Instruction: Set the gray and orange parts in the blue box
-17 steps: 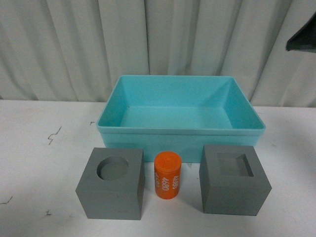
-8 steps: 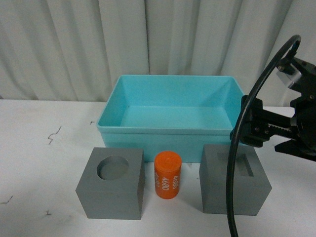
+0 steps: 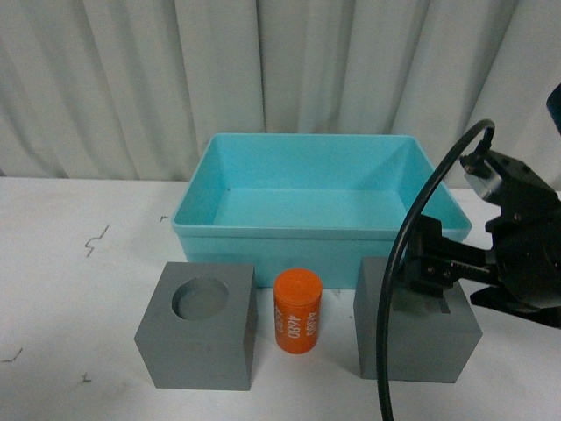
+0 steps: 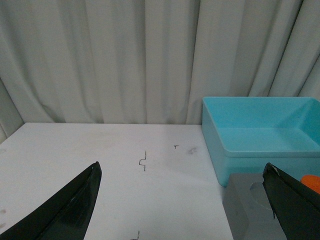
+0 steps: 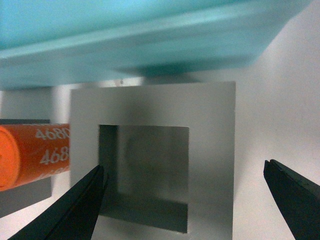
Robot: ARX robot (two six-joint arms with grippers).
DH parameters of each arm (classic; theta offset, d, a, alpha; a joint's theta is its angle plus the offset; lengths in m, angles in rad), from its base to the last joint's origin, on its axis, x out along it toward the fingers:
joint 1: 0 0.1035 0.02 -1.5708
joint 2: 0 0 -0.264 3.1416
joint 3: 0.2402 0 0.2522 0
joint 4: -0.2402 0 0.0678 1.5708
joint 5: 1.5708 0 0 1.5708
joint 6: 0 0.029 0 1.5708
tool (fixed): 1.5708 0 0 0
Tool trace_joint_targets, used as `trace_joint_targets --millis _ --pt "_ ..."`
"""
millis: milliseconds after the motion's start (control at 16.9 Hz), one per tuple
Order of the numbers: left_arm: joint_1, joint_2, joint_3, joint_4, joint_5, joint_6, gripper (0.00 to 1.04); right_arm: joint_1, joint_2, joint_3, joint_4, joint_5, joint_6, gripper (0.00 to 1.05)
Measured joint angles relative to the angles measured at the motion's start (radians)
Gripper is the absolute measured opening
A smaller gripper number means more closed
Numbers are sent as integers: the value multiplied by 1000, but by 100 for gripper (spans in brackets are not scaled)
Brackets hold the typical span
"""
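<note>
The blue box (image 3: pixel 289 231) stands at the back of the white table. In front of it, in a row, are a gray cube with a round recess (image 3: pixel 197 342), an orange cylinder (image 3: pixel 298 316) with white digits, and a gray cube with a square recess (image 3: pixel 416 346). My right gripper (image 3: pixel 431 274) hangs open just above the square-recess cube (image 5: pixel 212 130), one finger over the edge of its recess and the other off its right side, touching nothing. The orange cylinder (image 5: pixel 35 152) lies beside that cube. My left gripper (image 4: pixel 182 210) is open over bare table, with the round-recess cube (image 4: pixel 247 210) and the box (image 4: pixel 260 125) off to one side.
A pleated white curtain (image 3: pixel 263 70) closes off the back. The right arm's black cable (image 3: pixel 394 289) loops in front of the square-recess cube. Small dark marks (image 3: pixel 95 241) dot the table on the left.
My right arm came in from the upper right and dropped down over the square-recess cube. The cubes, cylinder and box have not moved.
</note>
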Motion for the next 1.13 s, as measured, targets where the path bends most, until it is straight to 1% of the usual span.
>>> trace_joint_targets --millis 297,475,534,653,831,949,1009,1127 --pt "0 0 0 0 0 0 98 -3 43 -5 40 2 6 98" --pt "0 0 0 0 0 0 98 -22 62 -14 48 -1 10 98" --pt "0 0 0 0 0 0 98 -23 62 -14 54 1 13 90" --pt "0 0 0 0 0 0 98 -27 62 -14 63 -3 16 69" --pt "0 0 0 0 0 0 98 -29 58 -13 70 -6 21 39" --pt "0 0 0 0 0 0 98 -33 31 -18 57 19 22 23" --pt "0 0 0 0 0 0 98 -34 15 -25 47 20 22 20" --pt "0 0 0 0 0 0 98 -24 -42 -48 10 20 23 19"
